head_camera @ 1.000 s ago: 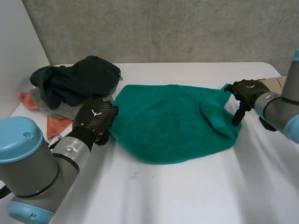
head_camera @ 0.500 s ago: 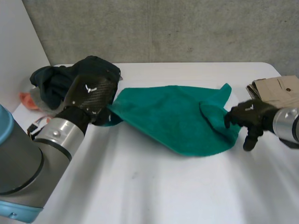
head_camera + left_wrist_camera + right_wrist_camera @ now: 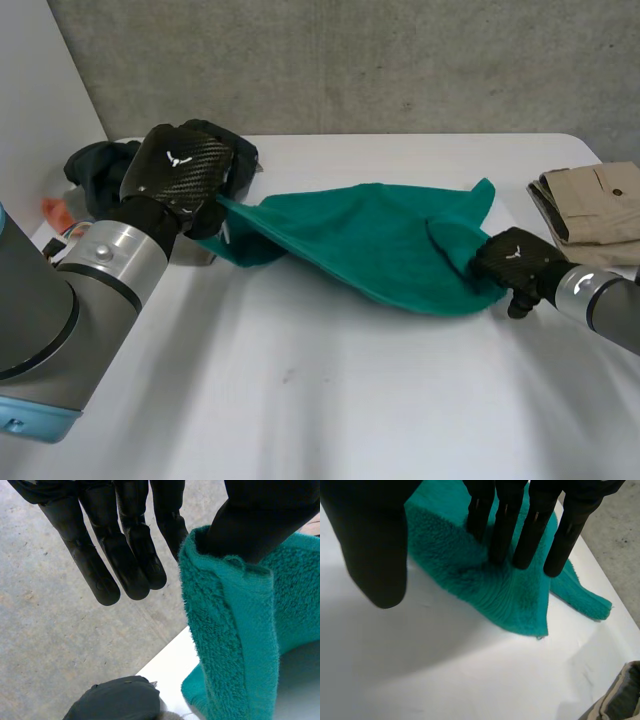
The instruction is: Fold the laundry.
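Note:
A green towel [image 3: 370, 240] lies spread across the middle of the white table [image 3: 330, 400]. My left hand [image 3: 185, 165] holds the towel's left edge lifted off the table. In the left wrist view the thumb pinches that edge of the towel [image 3: 235, 630] while the other fingers [image 3: 130, 545] stay straight beside it. My right hand [image 3: 512, 258] rests on the towel's near right corner. In the right wrist view its straight fingers [image 3: 502, 520] press down on the towel [image 3: 470, 575], with the thumb [image 3: 375, 555] apart over bare table.
A pile of dark clothes [image 3: 100, 165] lies at the back left, behind my left hand, with an orange cloth [image 3: 50, 210] beside it. Folded beige trousers [image 3: 595, 200] sit at the right edge. A grey wall runs behind the table.
My left hand has lifted the towel's left edge straight up. My right hand has come from the far right corner down onto the near right corner, fingers now on the cloth.

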You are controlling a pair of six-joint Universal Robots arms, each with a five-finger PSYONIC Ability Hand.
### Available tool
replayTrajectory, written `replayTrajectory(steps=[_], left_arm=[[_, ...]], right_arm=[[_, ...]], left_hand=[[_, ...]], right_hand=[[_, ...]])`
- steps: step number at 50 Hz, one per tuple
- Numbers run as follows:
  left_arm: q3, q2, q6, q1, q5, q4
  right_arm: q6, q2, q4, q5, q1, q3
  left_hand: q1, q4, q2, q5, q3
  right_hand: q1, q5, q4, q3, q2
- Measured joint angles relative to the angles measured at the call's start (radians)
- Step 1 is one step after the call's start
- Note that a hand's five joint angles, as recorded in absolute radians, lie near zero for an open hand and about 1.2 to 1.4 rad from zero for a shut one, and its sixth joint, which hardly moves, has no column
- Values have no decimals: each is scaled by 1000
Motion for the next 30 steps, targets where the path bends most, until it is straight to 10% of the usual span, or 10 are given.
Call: replayTrajectory(steps=[6, 16, 30], left_arm=[[-6, 0, -2, 8, -1, -2], [-20, 56, -7, 36, -15, -68], [67, 269, -3, 144, 39, -430]], right_arm=[[28, 58, -28, 6, 12, -82], [157, -81, 2, 70, 15, -121], [105, -443, 623, 104, -66, -329]], left_hand=[[0, 0, 0, 0, 0], [0, 0, 0, 0, 0], [0, 1, 1, 0, 1]], right_hand=[[468, 510, 522, 516, 522], [468, 522, 560, 550, 532], [468, 547, 564, 551, 532]])
